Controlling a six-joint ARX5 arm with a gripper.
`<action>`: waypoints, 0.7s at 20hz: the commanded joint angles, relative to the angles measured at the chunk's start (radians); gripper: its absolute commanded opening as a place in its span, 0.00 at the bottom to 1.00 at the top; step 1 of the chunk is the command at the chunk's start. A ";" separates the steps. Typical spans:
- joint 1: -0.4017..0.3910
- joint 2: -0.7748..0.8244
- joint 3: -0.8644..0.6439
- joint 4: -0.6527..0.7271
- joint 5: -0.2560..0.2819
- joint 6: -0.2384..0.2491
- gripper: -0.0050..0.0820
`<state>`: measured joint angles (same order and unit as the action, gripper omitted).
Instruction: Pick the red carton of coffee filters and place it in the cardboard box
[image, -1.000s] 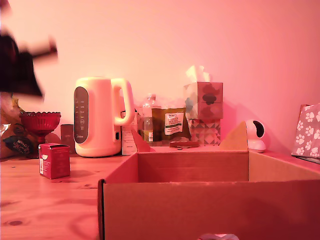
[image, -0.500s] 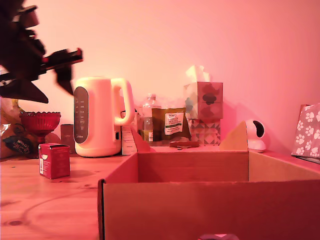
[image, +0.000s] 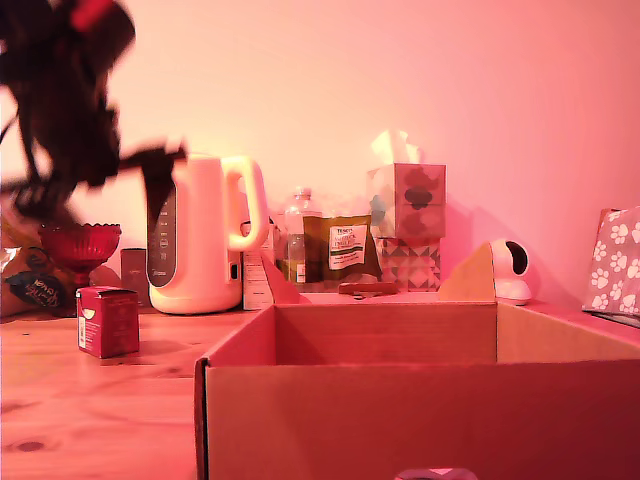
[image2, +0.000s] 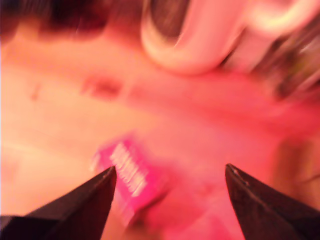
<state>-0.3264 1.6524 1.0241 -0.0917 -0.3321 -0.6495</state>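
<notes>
The red carton of coffee filters (image: 108, 320) stands upright on the wooden table at the exterior view's left, in front of the kettle (image: 205, 235). My gripper (image: 165, 170) is a dark motion-blurred shape high above the carton, level with the kettle's top. In the wrist view the gripper (image2: 170, 172) is open, its dark fingers (image2: 95, 200) wide apart, and the blurred carton (image2: 132, 175) lies on the table below, between them and apart from them. The cardboard box (image: 400, 420) fills the exterior view's foreground, open-topped with nothing visible inside.
A red glass bowl (image: 80, 245) stands behind the carton. Behind the box are a bottle (image: 298, 235), a pouch (image: 345, 248), stacked tissue boxes (image: 407, 200) and a white camera (image: 512, 270). A paw-print item (image: 615, 265) sits at the far right. The kettle (image2: 200, 35) looms close in the wrist view.
The arm has swung from the exterior view's upper left toward the right and downward, now overlapping the kettle's top. The carton and box have not moved.
</notes>
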 joint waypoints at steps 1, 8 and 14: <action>0.004 0.019 -0.014 -0.006 -0.002 -0.032 0.79; 0.015 0.082 -0.014 0.061 0.006 -0.054 0.79; 0.048 0.175 -0.011 0.113 0.032 -0.058 0.79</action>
<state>-0.2829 1.8194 1.0229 0.0074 -0.3019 -0.7013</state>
